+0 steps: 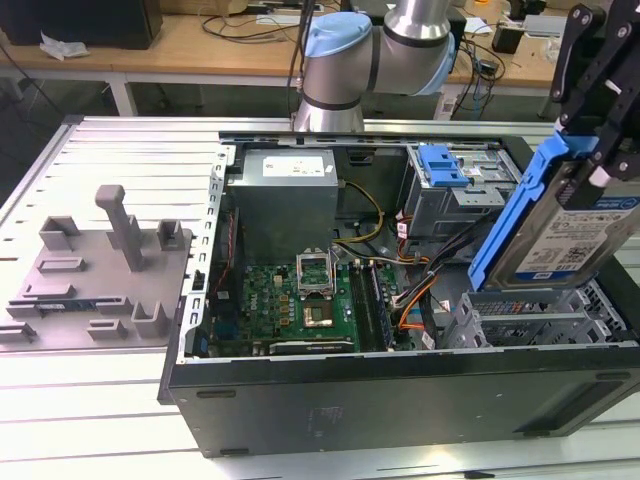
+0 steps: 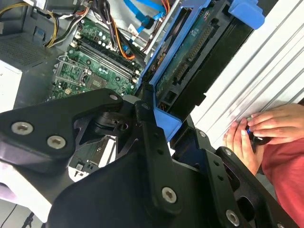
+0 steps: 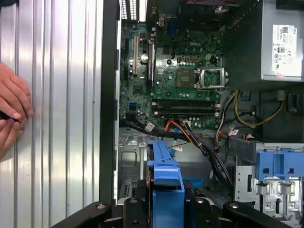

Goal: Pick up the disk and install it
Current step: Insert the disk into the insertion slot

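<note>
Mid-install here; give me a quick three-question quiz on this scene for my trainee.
1. True or false: the end effector holds the disk tilted over the open computer case.
2. The disk's bracket is: A red, B blue, C green.
3. Fill in: the grey fixture plate lies at the exterior view's ____ of the case.
Key: 1 true; 2 B; 3 left.

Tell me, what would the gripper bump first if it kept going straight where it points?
Likely the metal drive cage in the computer case, under the disk the gripper holds. The disk's lower edge would touch first, though depth is unclear.
</note>
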Motion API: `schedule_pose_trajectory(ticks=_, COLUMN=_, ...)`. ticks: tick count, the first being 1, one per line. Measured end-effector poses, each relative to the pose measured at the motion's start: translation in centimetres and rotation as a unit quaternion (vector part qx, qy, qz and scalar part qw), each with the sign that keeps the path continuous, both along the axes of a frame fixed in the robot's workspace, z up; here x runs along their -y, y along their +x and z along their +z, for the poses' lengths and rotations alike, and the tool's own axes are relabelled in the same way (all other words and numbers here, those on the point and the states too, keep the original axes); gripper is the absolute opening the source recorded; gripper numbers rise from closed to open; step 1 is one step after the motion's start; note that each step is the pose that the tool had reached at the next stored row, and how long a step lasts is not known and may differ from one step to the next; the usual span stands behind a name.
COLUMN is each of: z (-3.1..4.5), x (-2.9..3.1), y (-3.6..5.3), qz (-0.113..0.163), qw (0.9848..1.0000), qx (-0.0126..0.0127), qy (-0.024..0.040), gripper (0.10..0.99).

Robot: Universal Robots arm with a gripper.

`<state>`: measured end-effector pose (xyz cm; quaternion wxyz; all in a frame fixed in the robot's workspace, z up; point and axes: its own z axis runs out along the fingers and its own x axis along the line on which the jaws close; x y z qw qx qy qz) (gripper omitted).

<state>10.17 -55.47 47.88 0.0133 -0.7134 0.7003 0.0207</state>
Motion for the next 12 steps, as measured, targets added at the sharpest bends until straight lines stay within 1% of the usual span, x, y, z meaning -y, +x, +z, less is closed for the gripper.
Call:
schedule_pose_trajectory(ticks=2, z=-0.11, x=0.01, y=0.46, qz=0.0, qw=1.0, qx=0.0002, qy=0.0011, gripper=0.369)
schedule_pose_trajectory(ticks=6, z=-0.32, x=0.01, y=0.98, qz=0.0, qw=1.0, qx=0.0004, qy=0.0019, gripper=0.369)
schedule_pose_trajectory(ticks=12, z=-0.84, x=0.01, y=1.0, qz=0.0, qw=1.0, qx=0.0004, qy=0.0024, gripper=0.369)
